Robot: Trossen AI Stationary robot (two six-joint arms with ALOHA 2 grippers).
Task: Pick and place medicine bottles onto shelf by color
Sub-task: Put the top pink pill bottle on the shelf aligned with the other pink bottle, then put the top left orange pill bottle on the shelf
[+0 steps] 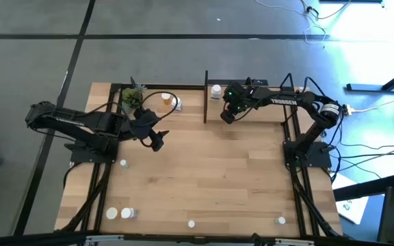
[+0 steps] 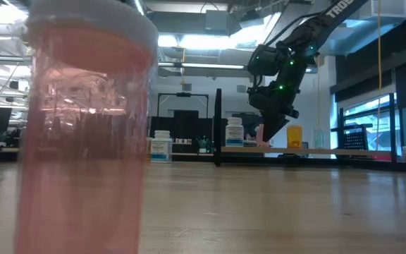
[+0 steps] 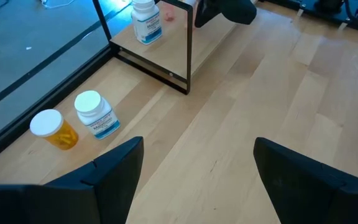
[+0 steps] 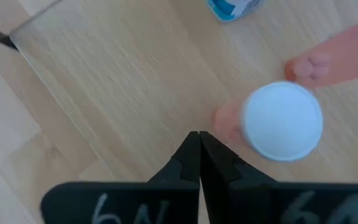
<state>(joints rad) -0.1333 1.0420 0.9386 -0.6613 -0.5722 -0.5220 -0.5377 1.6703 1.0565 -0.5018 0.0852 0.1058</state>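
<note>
The shelf (image 1: 205, 102) stands at the table's far edge, a low wooden board (image 2: 330, 150) with black posts. On it are a white bottle (image 2: 235, 132), two pink bottles (image 4: 283, 121) with white caps, an orange one (image 2: 294, 135), and a pale green one. My right gripper (image 4: 197, 138) is shut, pointing steeply down at the board right beside one pink bottle. My left gripper (image 3: 197, 146) hangs open above the table's left middle (image 1: 157, 140), with nothing between its fingers. An orange bottle (image 3: 55, 129) and a white one (image 3: 95, 114) lie left of the shelf. My right gripper's shut fingertips (image 4: 194, 146) stand next to that pink bottle's side (image 4: 227, 118), just above the shelf board. I cannot tell whether they touch it. The bottle stands upright on the board.
A small potted plant (image 1: 132, 99) stands at the far left. Several loose bottles stand on the near part of the table (image 1: 124, 163) (image 1: 111, 213) (image 1: 191, 223) (image 1: 281, 220). A pink bottle (image 2: 83, 127) stands right before the low camera. Bare wood lies in the middle.
</note>
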